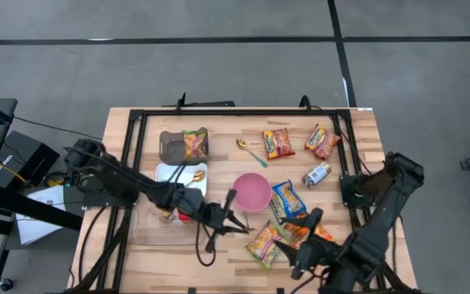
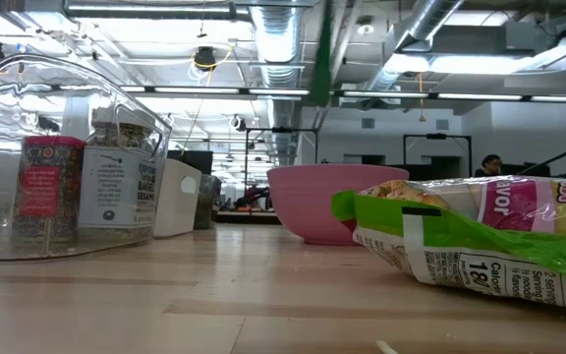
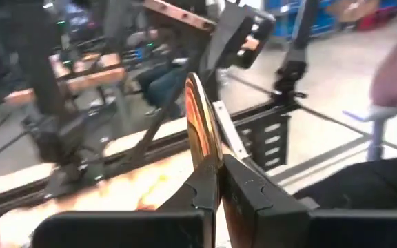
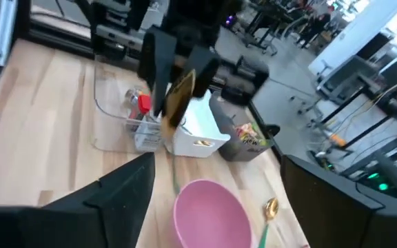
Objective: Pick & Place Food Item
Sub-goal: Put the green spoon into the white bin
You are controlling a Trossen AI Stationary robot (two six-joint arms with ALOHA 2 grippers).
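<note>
Left gripper point(image 1: 237, 226): clamped on thin gold spoon point(image 3: 200, 124), beside pink bowl point(image 1: 252, 192).
Right gripper point(image 1: 288, 243): jaws wide, over green-edged packet point(image 1: 265, 242) on wood table point(image 1: 365, 139).
Readable: "SESAME" on jar point(image 2: 114, 177); "Calorie" on the green-edged packet.

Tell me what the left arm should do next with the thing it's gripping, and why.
Probably carry it over the white bin and lower it there, though the destination is a guess. The left gripper is shut on a thin golden item, held up just beside the pink bowl. The right gripper is open and empty, so it plays no part.
</note>
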